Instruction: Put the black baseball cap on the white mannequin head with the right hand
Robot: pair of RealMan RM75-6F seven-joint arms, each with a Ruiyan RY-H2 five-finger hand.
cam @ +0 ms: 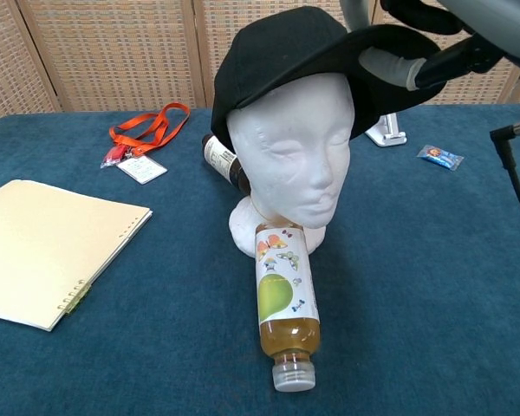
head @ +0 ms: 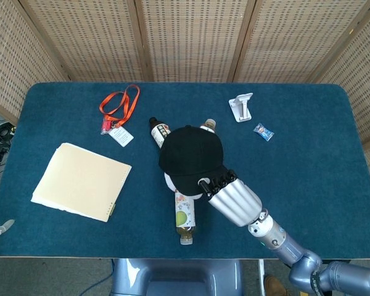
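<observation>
Our right hand's (head: 233,198) fingers (cam: 390,66) grasp the brim of the black baseball cap (cam: 295,52), which sits on the white mannequin head (cam: 290,143), standing upright on the blue surface (head: 308,154). A juice bottle (cam: 282,303) lies before it.

Blue cloth tabletop (head: 308,160). On it: tan notebook (head: 81,181) at left; orange lanyard w/ badge (head: 118,110) back left; white mannequin head (cam: 290,160) at centre, base on cloth; juice bottle (cam: 283,302) lying in front, touching base; dark bottle (cam: 221,161) lying behind; white stand (head: 242,106) & small blue packet (head: 263,131) back right.
</observation>
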